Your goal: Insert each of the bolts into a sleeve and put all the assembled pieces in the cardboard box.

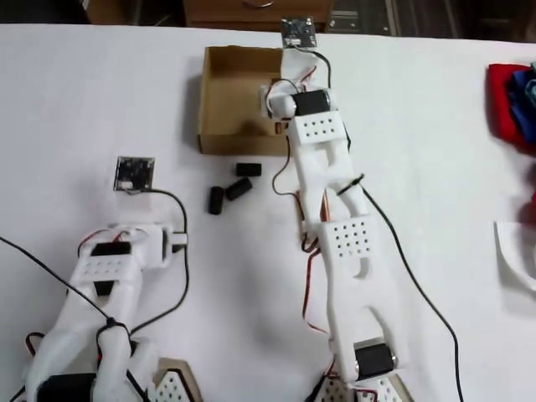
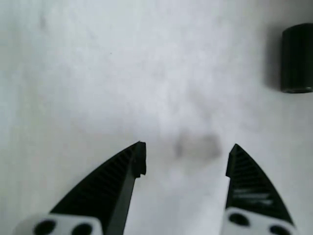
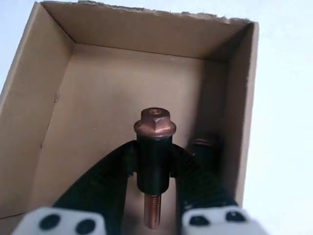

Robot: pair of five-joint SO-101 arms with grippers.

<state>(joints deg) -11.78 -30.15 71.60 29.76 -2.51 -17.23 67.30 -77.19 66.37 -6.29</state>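
Bolt [image 3: 155, 122] and sleeve [image 3: 153, 171], already joined, sit pinched in the right claw [image 3: 153, 157]. Its jaws are closed tight on the black sleeve, with the copper hex head standing above it and the threaded end sticking out below. That claw hangs over the open cardboard box [image 3: 98, 93], which lies at the far middle of the table [image 1: 100, 92]. Inside the box, against one side wall, rests a second assembled piece [image 3: 205, 147]. It is dark with a copper end and partly hidden behind a claw finger. In the high view the right arm [image 1: 335, 209] stretches from the near edge of the table out to the box. Three loose sleeves [image 1: 239, 188] lie close together on the table, just on the near side of the box. The left arm [image 1: 105, 268] sits at the near left. The left claw [image 2: 187, 159] is spread wide above bare table with nothing between its tips, and one of the loose sleeves lies on the table beyond one tip.
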